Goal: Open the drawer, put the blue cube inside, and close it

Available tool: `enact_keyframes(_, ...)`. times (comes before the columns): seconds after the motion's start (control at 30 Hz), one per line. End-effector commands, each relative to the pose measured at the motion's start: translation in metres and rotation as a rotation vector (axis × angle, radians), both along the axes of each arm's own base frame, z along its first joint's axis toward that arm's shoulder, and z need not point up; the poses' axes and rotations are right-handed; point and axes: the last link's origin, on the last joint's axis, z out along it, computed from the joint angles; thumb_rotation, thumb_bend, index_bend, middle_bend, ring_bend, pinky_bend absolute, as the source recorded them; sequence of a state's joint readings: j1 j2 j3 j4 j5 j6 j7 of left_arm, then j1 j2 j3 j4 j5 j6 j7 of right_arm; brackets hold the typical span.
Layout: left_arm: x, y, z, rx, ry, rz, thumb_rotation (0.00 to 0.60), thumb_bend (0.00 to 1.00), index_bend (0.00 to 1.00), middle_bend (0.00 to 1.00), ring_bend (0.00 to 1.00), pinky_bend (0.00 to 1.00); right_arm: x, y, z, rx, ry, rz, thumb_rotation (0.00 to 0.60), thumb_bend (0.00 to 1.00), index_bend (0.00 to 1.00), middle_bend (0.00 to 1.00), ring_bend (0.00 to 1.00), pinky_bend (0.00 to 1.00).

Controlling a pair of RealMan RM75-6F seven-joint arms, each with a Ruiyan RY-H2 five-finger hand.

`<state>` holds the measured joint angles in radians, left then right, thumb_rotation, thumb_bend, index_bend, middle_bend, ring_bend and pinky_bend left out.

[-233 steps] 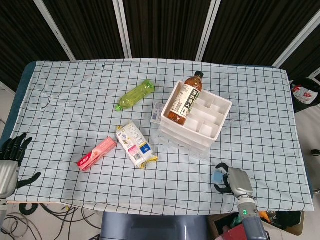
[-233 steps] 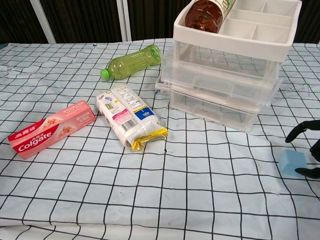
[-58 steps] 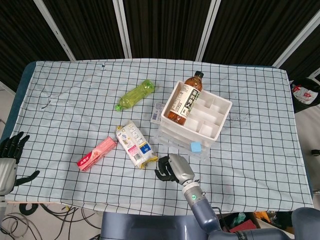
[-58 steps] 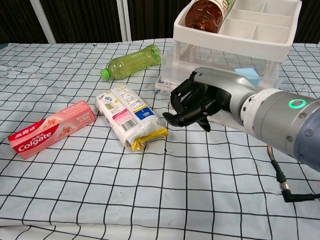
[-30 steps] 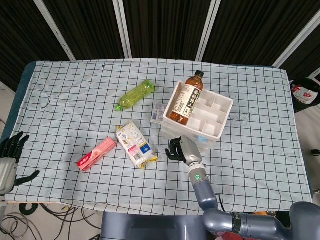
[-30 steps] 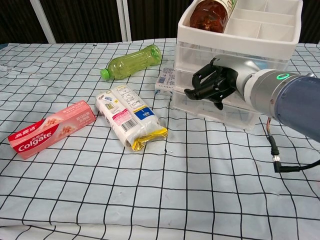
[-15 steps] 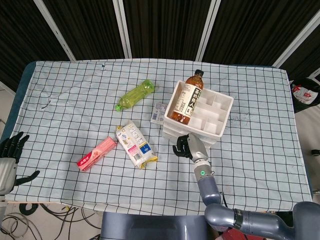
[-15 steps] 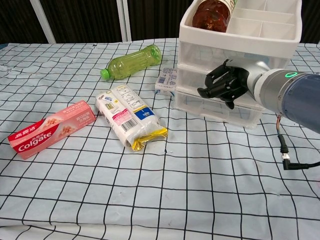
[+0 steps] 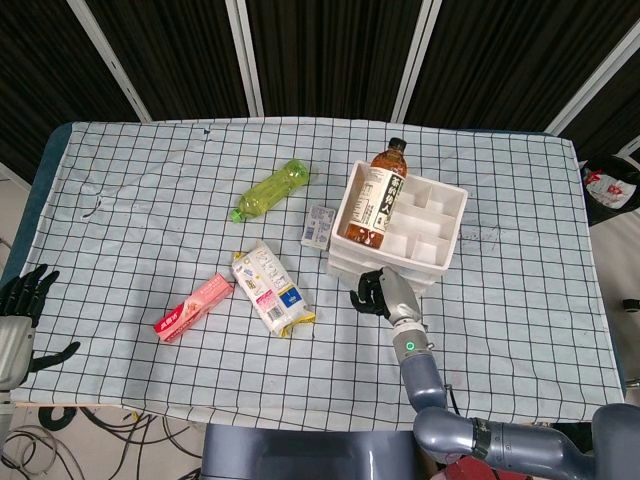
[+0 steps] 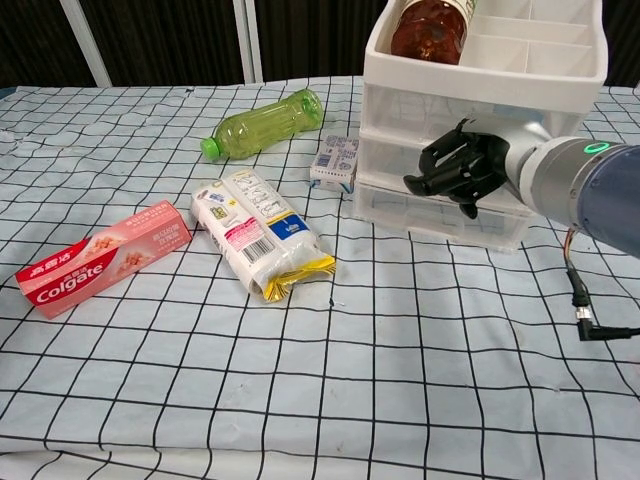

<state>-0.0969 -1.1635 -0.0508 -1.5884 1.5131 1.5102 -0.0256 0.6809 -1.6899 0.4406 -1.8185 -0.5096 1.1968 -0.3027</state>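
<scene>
The white drawer unit [image 9: 443,240] [image 10: 480,120] stands right of centre, and its clear drawers look pushed in flush. My right hand [image 9: 378,292] [image 10: 460,168] presses against the front of the drawers with its fingers curled and nothing held in them. The blue cube does not show in either view. My left hand [image 9: 22,300] rests at the table's near left corner with its fingers spread, holding nothing; only the head view shows it.
A brown tea bottle [image 9: 375,200] [image 10: 430,25] lies in the unit's top tray. A small pack [image 9: 317,226] [image 10: 336,159] sits by the unit's left side. A green bottle [image 9: 270,189], a snack packet [image 9: 270,288] and a toothpaste box [image 9: 193,306] lie to the left.
The open drawer with the blue cube has gone in under my right hand's push. The unit has slid a little away and rightward, and the hand has followed it.
</scene>
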Motion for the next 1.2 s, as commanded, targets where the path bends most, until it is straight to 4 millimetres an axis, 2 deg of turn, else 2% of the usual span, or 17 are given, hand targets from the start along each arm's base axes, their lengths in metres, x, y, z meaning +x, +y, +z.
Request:
enact_keyframes(0.03,0.000,0.000,0.000,-0.001,0.000,0.000,0.600,0.02,0.00,0.00,0.00,0.00,-0.002,0.015,0.002,0.028,0.009,0.031,0.600,0.38,0.79,0.84,0.84,0.77)
enact_keyframes(0.23,0.000,-0.002,0.000,-0.004,0.002,-0.003,0.600,0.02,0.00,0.00,0.00,0.00,-0.019,0.041,0.019,0.035,0.063,0.078,0.600,0.38,0.79,0.82,0.82,0.76)
enact_keyframes(0.37,0.001,-0.003,0.000,-0.002,0.007,-0.008,0.600,0.02,0.00,0.00,0.00,0.00,-0.043,0.061,0.046,0.015,0.169,0.128,0.600,0.38,0.79,0.79,0.79,0.71)
enact_keyframes(0.47,0.001,-0.003,0.001,0.001,0.013,-0.010,0.600,0.02,0.00,0.00,0.00,0.00,-0.069,0.072,0.073,-0.031,0.309,0.181,0.600,0.37,0.75,0.72,0.72,0.62)
enact_keyframes(0.57,0.000,-0.004,0.001,0.000,0.025,-0.011,0.600,0.02,0.00,0.00,0.00,0.00,-0.093,0.083,0.096,-0.069,0.411,0.211,0.600,0.34,0.62,0.60,0.61,0.50)
enact_keyframes(0.6,0.000,-0.004,0.000,-0.001,0.031,-0.010,0.600,0.02,0.00,0.00,0.00,0.00,-0.105,0.088,0.108,-0.088,0.457,0.216,0.600,0.32,0.56,0.54,0.55,0.45)
enact_keyframes(0.67,0.000,-0.005,0.000,-0.004,0.038,-0.011,0.600,0.02,0.00,0.00,0.00,0.00,-0.119,0.096,0.122,-0.108,0.505,0.220,0.600,0.28,0.39,0.39,0.38,0.34)
enact_keyframes(0.73,0.000,-0.005,-0.001,-0.006,0.052,-0.010,0.600,0.02,0.00,0.00,0.00,0.00,-0.136,0.104,0.140,-0.130,0.578,0.237,0.600,0.22,0.11,0.17,0.14,0.23)
enact_keyframes(0.8,-0.001,-0.005,-0.001,-0.008,0.061,-0.005,0.600,0.02,0.00,0.00,0.00,0.00,-0.149,0.109,0.154,-0.153,0.664,0.260,0.600,0.17,0.00,0.04,0.03,0.19)
enact_keyframes(0.83,-0.002,-0.005,-0.001,-0.009,0.068,-0.001,0.600,0.02,0.00,0.00,0.00,0.00,-0.156,0.112,0.163,-0.179,0.725,0.279,0.600,0.15,0.00,0.01,0.01,0.18)
enact_keyframes(0.97,-0.003,-0.005,-0.001,-0.011,0.096,0.011,0.600,0.02,0.00,0.00,0.00,0.00,-0.178,0.121,0.184,-0.272,0.884,0.317,0.600,0.13,0.00,0.00,0.00,0.18)
enact_keyframes(1.07,-0.003,-0.005,-0.001,-0.007,0.103,0.014,0.600,0.02,0.00,0.00,0.00,0.00,-0.191,0.126,0.188,-0.323,0.918,0.312,0.600,0.13,0.00,0.00,0.00,0.18)
enact_keyframes(1.2,-0.003,-0.004,0.000,-0.001,0.107,0.011,0.600,0.02,0.00,0.00,0.00,0.00,-0.200,0.126,0.189,-0.347,0.907,0.295,0.600,0.13,0.00,0.00,0.00,0.18)
